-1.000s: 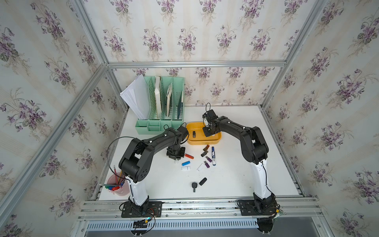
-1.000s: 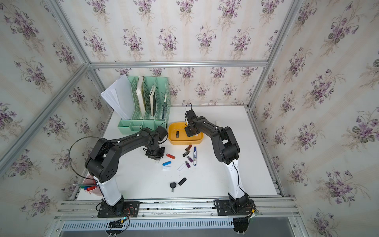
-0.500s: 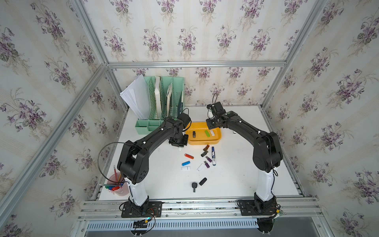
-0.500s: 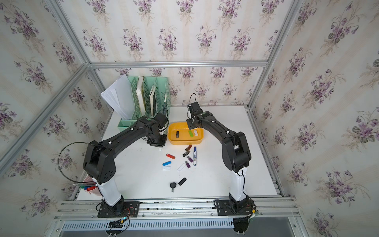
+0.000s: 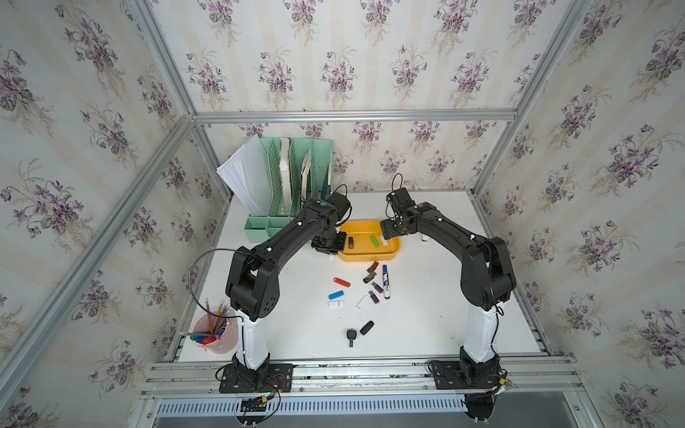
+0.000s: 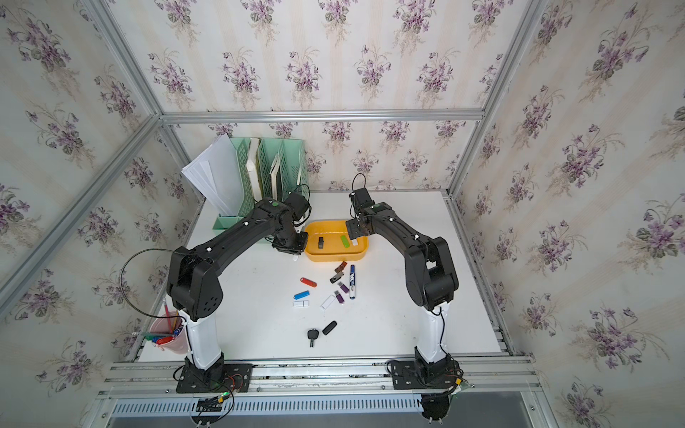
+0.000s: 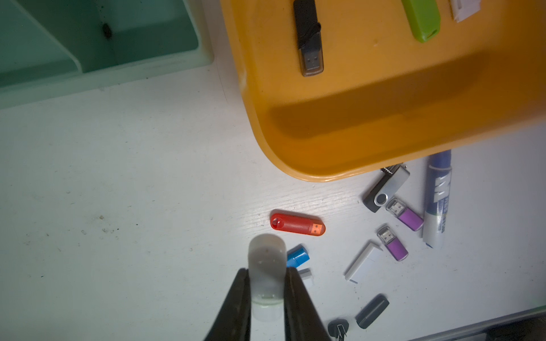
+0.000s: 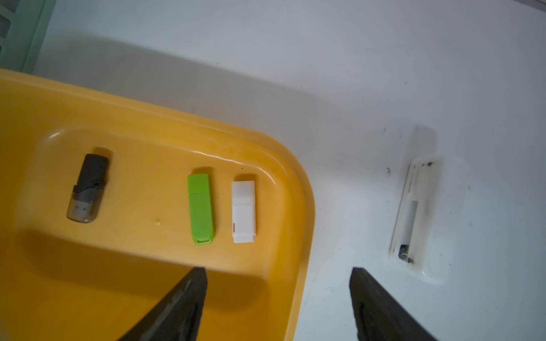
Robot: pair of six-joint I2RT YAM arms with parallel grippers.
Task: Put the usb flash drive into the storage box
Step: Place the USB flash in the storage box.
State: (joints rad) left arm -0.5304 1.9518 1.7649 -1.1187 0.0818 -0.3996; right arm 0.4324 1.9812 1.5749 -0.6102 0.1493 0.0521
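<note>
Box [image 7: 369,124] holds three drives [image 8: 201,206]. Left gripper [image 7: 267,270] clamps a frosted drive [image 7: 267,257] — a USB stick, it seems — just beside the box; right gripper [image 8: 277,269] hangs wide open, empty, above its end wall.

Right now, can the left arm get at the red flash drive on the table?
Probably not yet. The red flash drive lies uncovered on the table, but the left end effector is shut on a frosted flash drive; it would need to drop that in the yellow box first.
</note>
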